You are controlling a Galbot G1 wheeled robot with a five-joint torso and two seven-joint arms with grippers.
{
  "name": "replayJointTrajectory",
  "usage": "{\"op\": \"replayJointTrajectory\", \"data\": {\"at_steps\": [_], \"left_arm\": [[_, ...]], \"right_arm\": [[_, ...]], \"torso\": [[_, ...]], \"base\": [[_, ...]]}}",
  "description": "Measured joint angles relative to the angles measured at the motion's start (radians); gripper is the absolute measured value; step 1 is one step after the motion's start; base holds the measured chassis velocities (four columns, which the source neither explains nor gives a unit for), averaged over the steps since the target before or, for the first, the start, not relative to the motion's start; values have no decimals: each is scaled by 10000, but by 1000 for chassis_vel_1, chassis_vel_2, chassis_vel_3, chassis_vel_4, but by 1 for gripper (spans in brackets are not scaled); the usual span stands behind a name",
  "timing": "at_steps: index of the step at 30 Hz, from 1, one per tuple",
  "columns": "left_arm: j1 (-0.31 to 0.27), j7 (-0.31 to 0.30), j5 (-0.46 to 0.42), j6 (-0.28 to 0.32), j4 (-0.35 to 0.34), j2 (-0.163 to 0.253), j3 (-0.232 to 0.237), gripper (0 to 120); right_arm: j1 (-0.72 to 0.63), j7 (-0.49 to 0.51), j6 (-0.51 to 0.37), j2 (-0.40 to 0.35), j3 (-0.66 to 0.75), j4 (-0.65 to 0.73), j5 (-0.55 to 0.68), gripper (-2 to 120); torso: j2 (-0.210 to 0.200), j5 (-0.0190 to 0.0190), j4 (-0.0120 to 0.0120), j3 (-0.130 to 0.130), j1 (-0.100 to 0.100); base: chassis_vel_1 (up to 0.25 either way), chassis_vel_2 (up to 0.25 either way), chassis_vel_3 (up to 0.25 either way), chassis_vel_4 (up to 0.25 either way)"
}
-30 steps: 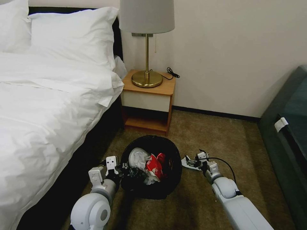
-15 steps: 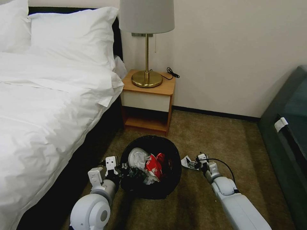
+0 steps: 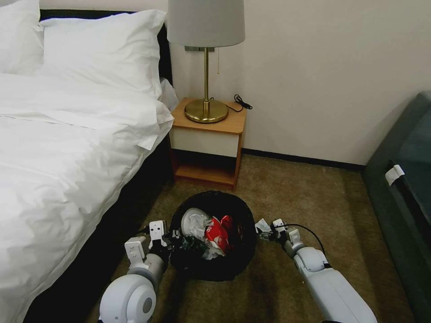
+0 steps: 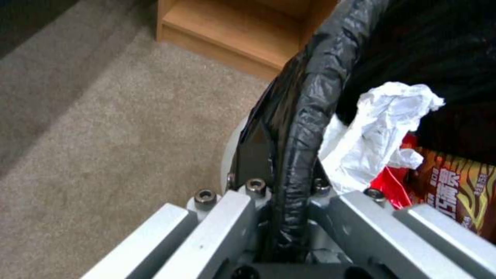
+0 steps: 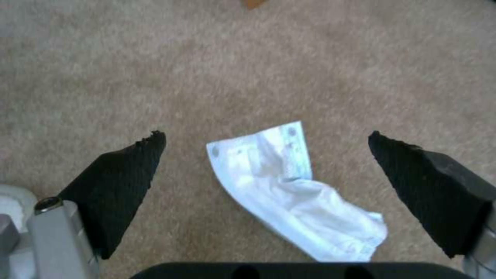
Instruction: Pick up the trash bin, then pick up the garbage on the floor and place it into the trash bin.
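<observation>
Trash bin [image 3: 215, 264] is held up over the brown carpet [image 3: 287, 188] beside the bed [image 3: 58, 148], in front of the wooden nightstand [image 3: 208, 143] that carries a brass lamp [image 3: 206, 58]. It is a round black bin lined with a black plastic bag, and it already holds white crumpled tissue [image 3: 194, 223] and a red snack packet [image 3: 216, 234]. A dark green couch [image 3: 404, 188] fills the right edge of the room.

The left gripper [image 3: 173, 237] is at the bin's left rim. In the left wrist view its fingers [image 4: 255, 162] are clamped on the bag-covered rim [image 4: 305, 116], 1 on each side of it, with the tissue [image 4: 377, 131] and the packet [image 4: 455, 186] just inside.

The right gripper [image 3: 266, 231] is low over the carpet, just beside the bin's right side. In the right wrist view its 2 black padded fingers [image 5: 124, 182] are spread wide apart, and a crumpled white face mask lies on the carpet between them, touching neither. In the head view this white mask [image 3: 261, 228] shows at the fingertips, close to the bin's rim but outside it.
</observation>
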Motion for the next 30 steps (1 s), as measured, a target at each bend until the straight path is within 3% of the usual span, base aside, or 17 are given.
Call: {"op": "replayJointTrajectory", "data": {"at_steps": [18, 30], "left_arm": [[204, 28, 110, -31, -143, -107, -38, 0], [276, 49, 308, -31, -253, -171, -97, 0]], "right_arm": [[1734, -485, 694, 590, 59, -2498, -756, 100], [2020, -552, 896, 830, 485, -3456, -1220, 100]], "torso": [[0, 0, 0, 0, 0], [1, 0, -1, 0, 0]], "base": [[0, 0, 0, 0], [0, 0, 0, 0]]}}
